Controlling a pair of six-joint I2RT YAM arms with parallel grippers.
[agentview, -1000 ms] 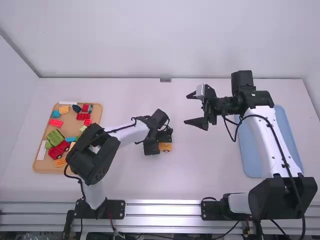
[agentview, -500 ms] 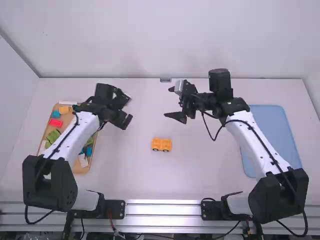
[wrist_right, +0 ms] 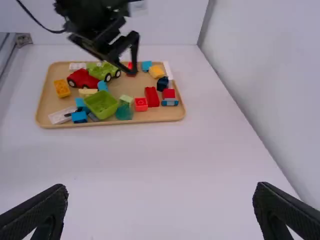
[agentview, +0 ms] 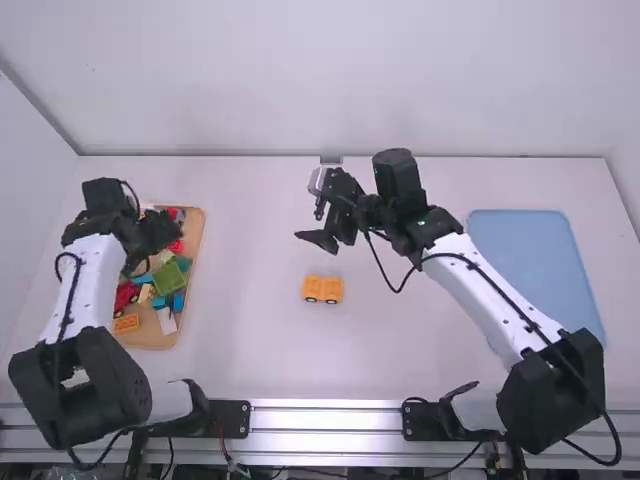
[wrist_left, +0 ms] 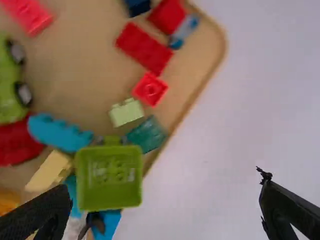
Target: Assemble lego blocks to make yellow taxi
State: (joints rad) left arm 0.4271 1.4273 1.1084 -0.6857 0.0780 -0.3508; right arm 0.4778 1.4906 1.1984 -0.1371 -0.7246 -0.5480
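One wooden tray (wrist_right: 129, 88), one blue tray (agentview: 525, 250), one orange wheeled block (agentview: 322, 289), one red car (wrist_right: 82, 79), one green car (wrist_right: 103, 71) and one green tub (wrist_right: 101, 104) are recorded.

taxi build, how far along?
Looks done: wheeled yellow-orange base on the table.
In hand: nothing; left gripper open by the tray, right gripper open over the table.
Remaining: probably upper parts; loose blocks lie in the tray.

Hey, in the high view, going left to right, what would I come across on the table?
Wooden tray of blocks → yellow-orange block piece with wheels → blue tray.
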